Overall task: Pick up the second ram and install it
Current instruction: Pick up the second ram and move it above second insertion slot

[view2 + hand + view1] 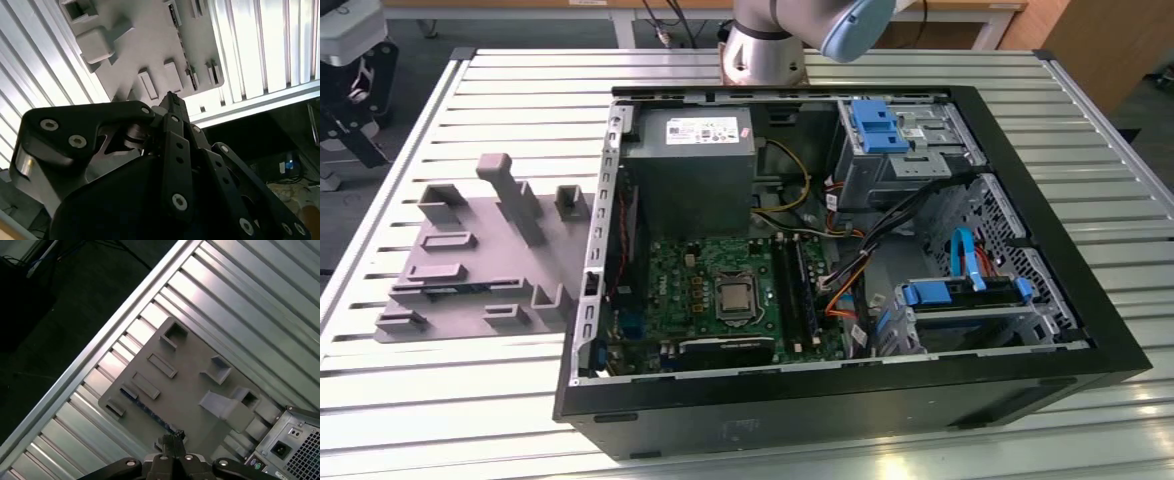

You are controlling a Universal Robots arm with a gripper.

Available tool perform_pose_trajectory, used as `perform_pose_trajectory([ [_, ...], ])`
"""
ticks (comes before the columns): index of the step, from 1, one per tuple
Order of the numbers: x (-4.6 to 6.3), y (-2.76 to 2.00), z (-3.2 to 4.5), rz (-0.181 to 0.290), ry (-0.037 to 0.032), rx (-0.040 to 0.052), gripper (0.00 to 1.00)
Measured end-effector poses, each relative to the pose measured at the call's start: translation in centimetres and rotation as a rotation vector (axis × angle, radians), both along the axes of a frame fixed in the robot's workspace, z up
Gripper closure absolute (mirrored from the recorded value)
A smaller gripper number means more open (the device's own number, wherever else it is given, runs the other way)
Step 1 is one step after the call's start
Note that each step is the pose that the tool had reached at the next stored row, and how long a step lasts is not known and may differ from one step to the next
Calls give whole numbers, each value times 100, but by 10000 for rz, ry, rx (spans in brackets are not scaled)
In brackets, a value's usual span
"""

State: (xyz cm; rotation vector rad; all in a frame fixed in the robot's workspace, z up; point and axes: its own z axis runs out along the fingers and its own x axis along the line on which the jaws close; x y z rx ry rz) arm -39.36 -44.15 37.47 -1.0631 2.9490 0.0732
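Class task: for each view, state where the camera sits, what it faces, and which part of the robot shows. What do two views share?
Exterior view: off the arm, raised, looking down on the open computer case and slatted table; the arm's base shows.
First wrist view: on the arm, looking past the gripper down at the grey fixture with the second ram.
Second wrist view: on the arm, behind the gripper, facing that fixture.
Shared: both wrist views show gripper, fixture, table.

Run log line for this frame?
hand: shut, empty, over grey tray | memory stick: in tray, not yet gripped | computer case: open on table
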Motion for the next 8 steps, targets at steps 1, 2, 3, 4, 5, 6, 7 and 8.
perform_pose_trajectory([
  [1,-1,0,0,136,1,-1,89],
  [2,-1,0,-1,272,0,0,89],
  [3,-2,0,-2,406,0,0,89],
  [4,-3,0,-2,542,0,-1,89],
  [5,-4,0,-3,684,1,-1,89],
  [6,-5,0,-3,817,1,-2,89],
  [7,-9,0,-4,934,-1,-2,89],
  [8,-13,0,-4,1026,-2,-2,89],
])
